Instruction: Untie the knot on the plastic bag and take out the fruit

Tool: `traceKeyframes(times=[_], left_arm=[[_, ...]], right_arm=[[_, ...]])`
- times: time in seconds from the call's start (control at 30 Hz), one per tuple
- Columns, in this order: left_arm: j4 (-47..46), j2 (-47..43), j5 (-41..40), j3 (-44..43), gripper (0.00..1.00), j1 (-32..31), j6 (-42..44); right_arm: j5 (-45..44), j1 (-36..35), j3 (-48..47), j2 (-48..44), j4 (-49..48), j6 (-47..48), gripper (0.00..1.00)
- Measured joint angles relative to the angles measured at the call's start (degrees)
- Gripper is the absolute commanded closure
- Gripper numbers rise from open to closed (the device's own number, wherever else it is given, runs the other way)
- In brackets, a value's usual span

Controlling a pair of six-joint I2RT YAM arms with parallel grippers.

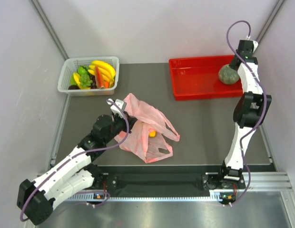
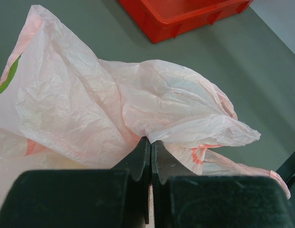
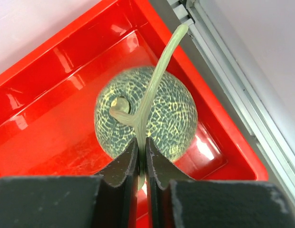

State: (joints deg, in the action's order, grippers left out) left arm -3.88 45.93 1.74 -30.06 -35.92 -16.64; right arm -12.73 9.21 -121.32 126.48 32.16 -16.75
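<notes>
Pinches a fold of the pink plastic bag (image 2: 114, 99) in the left gripper (image 2: 151, 145), fingers pressed together on the film, at the near middle of the table (image 1: 204, 128). Shows a small yellow fruit (image 1: 152, 133) through the crumpled bag's open mouth. Farther back, clamps the pale stem (image 3: 157, 76) of the green melon (image 3: 173, 118) between the closed fingers of the right gripper (image 3: 142, 142), inside the red tray (image 1: 195, 78) at its right end. Cannot tell whether resting or lifted. Has a white basket (image 1: 71, 64) of bananas, grapes and slices at far left.

white basket (image 1: 66, 73) sits left of the red tray (image 1: 195, 78).
</notes>
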Motion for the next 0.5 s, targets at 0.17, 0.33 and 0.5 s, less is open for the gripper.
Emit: traceKeyframes(times=[0.17,0.33,0.5], left_arm=[[0.0,0.0,0.2,0.0,1.00,0.0,-0.1],[0.0,-0.5,0.2,0.0,1.00,0.0,-0.3],[-0.1,-1.1,0.2,0.0,1.00,0.0,-0.8]], right_arm=[[1.4,1.1,-0.3,0.7,-0.5,0.0,0.77],[2.4,1.9,-1.0,0.7,-0.9,-0.3,0.38],[3.2,2.3,-1.3,0.3,-0.4,-0.5,0.01]])
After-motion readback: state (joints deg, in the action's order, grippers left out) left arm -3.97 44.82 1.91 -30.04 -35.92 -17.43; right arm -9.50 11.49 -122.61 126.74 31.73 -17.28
